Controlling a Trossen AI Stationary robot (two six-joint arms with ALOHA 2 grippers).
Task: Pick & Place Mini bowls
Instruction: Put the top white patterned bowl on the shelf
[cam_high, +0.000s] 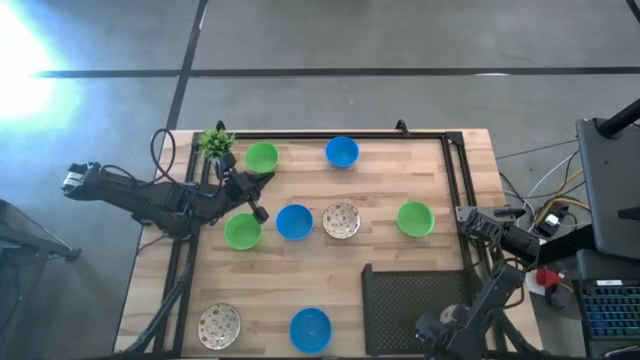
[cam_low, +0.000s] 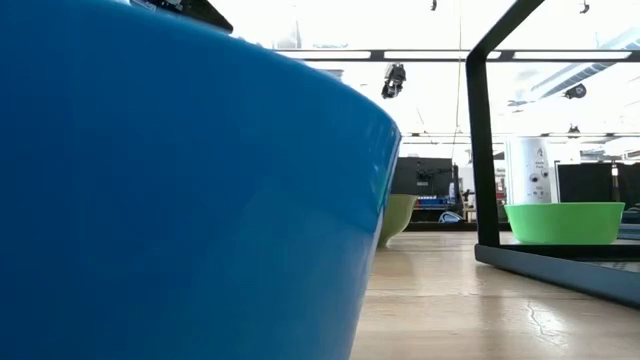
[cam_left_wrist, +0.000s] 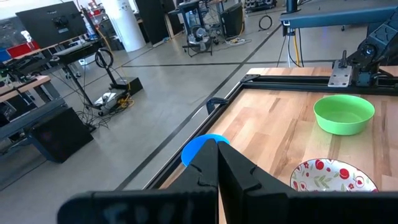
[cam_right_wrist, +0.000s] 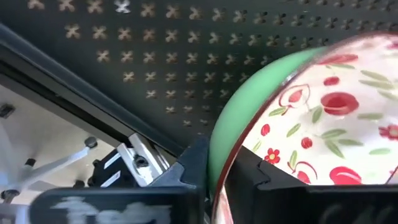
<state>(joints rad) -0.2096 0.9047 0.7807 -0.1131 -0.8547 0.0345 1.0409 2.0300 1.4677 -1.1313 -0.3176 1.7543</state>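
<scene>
Blue bowl (cam_low: 180, 180) at the table's front edge fills the low view. Table (cam_high: 330, 275) carries eight mini bowls, spread out. Right gripper (cam_right_wrist: 217, 162) hangs over the dark perforated panel (cam_high: 400, 305), fingers clamped on the rim of the ninth, a flowered bowl (cam_right_wrist: 323, 124), green outside. Looks like the carry or place step. Next it should lower, then release. Left gripper (cam_left_wrist: 217, 158) waits between two green bowls at the left, fingers together, empty.

Flowered bowl (cam_right_wrist: 323, 118) tilted, rim pinched between right gripper (cam_right_wrist: 214, 180) fingers. Green bowl (cam_high: 242, 231) just beside left gripper (cam_high: 258, 212); blue bowl (cam_high: 294, 222) near.
</scene>
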